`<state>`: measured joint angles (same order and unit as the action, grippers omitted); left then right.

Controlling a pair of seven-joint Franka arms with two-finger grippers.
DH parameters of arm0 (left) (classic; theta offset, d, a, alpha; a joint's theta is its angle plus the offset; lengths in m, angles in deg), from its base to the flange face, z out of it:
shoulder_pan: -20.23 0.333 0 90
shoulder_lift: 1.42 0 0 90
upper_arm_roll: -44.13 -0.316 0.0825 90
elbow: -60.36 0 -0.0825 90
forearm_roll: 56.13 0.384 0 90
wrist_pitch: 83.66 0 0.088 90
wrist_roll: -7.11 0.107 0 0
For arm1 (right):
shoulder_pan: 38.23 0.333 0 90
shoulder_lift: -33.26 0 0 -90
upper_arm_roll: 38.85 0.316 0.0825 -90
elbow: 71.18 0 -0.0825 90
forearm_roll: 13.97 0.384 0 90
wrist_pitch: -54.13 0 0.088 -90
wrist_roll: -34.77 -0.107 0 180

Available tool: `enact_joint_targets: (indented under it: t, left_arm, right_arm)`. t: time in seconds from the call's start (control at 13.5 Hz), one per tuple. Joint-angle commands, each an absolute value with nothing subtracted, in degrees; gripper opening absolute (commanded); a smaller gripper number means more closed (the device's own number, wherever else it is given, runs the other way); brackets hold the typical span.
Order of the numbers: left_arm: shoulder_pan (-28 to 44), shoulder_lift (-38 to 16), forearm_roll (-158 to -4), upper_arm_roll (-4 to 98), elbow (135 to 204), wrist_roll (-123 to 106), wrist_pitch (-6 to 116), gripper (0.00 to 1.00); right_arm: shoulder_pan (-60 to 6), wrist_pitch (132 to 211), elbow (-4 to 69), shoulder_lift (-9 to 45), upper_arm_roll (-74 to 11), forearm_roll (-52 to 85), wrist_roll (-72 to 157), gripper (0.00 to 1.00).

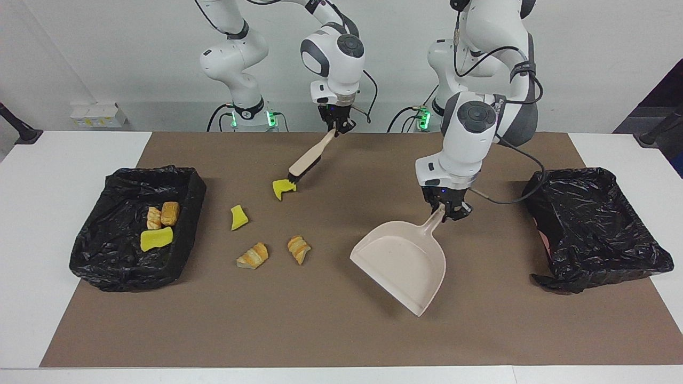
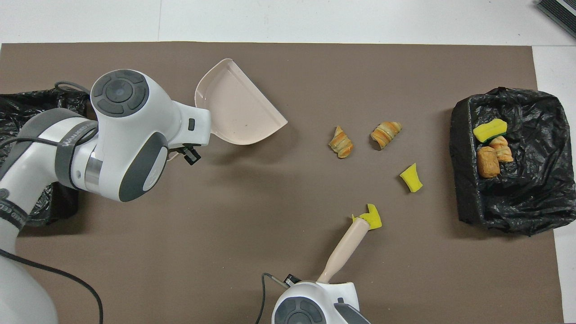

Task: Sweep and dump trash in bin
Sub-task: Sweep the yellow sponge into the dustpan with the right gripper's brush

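Facing view: right jaws [image 1: 335,127] grip brush [image 1: 306,159], bristles above sponge chunk [image 1: 283,188]; left jaws [image 1: 447,210] grip dustpan [image 1: 401,262], mouth toward scraps.

The right gripper [image 1: 336,126] is angling its brush [image 1: 305,160] down onto 1 yellow sponge chunk [image 1: 284,188]; 3 more scraps [image 1: 269,239] are cluttering the mat just past the bristles. The dustpan [image 1: 403,262] is hanging from the left gripper [image 1: 447,211], blocking passage below it, while bare mat [image 1: 352,202] is lying open between both tools.
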<state>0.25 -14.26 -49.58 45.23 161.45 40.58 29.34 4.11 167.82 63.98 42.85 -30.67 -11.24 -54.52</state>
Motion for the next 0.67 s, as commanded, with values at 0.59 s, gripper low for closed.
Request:
enact_joint_targets:
  t: [0.59]
  left_arm:
    - [-2.8,-0.3,-45.8,46.1,183.7,53.6,34.4,0.0]
  right_arm:
    - [-5.3,179.5,72.0,42.9,-30.2,-6.2,-50.3,0.0]
